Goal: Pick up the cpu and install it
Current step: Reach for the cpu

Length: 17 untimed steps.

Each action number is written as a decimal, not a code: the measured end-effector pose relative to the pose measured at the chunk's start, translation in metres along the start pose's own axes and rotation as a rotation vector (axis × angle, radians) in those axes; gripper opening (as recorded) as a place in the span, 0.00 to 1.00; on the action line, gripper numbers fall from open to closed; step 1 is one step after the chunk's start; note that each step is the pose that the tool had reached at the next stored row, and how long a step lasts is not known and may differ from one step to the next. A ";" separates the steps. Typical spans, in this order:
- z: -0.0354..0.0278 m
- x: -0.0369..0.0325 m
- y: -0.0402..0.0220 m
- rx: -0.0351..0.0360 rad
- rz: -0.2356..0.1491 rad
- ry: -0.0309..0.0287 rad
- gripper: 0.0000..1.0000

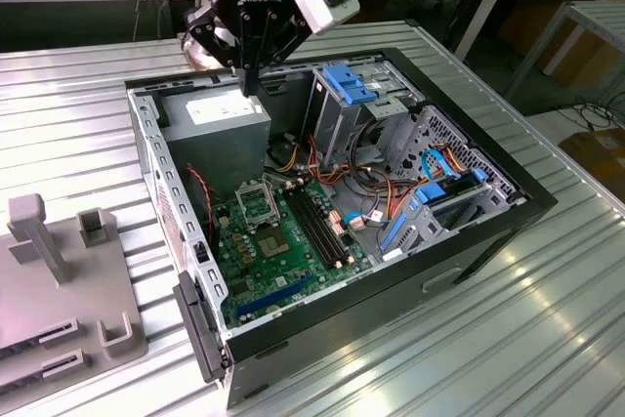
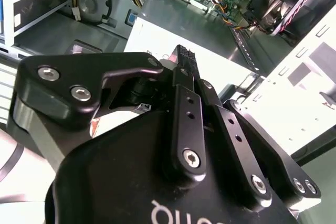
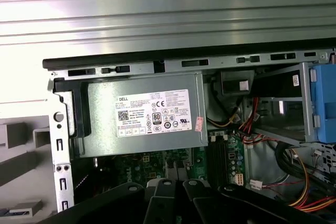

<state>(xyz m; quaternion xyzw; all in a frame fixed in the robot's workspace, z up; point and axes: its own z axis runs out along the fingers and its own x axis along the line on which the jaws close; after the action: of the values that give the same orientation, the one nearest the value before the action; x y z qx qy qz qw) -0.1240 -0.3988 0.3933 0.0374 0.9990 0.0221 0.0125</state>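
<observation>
— Our gripper (image 1: 252,88) hangs over the grey power supply (image 1: 220,116) at the back corner of the open computer case (image 1: 410,285), pointing straight down. Do we read it as closed?

— We do. In the second wrist view the fingertips (image 2: 185,64) meet, and we see nothing held between them.

— Where do we place the cpu, then?

— We take it to be the small silver-grey square, the cpu (image 1: 273,241), lying flat on the green motherboard (image 1: 244,275). It sits just beside the metal-framed socket (image 1: 256,200), on the side nearer the camera in the exterior view. It is small, so we hold that loosely.

— Which way does it lie from the gripper?

— Down inside the case, toward the camera and a little to the exterior view's right, beyond the power supply. The two are well apart and nothing touches. We have only the one arm, so there is no question of which is nearer.

— And its heading, its long axis?

— It is square, so we judge it has no long axis. Its metal face is up, and its edges seem to run in line with the long black memory slots (image 1: 317,227), which lie just to its right in the exterior view.

— Is it seated in something, or loose on the board?

— We cannot tell.
</observation>
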 end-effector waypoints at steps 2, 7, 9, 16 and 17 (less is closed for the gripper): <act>0.0000 0.0006 0.0000 0.0000 0.000 0.0000 0.11; 0.0000 0.0024 -0.0002 -0.0001 0.000 0.0000 0.11; 0.0000 0.0030 -0.0002 0.0000 0.000 0.0000 0.11; 0.0000 0.0044 -0.0003 0.0000 0.000 0.0000 0.11; 0.0001 0.0045 -0.0004 0.0000 0.000 0.0000 0.11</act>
<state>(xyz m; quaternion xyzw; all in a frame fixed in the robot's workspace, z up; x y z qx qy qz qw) -0.1285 -0.3989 0.3931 0.0374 0.9990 0.0221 0.0125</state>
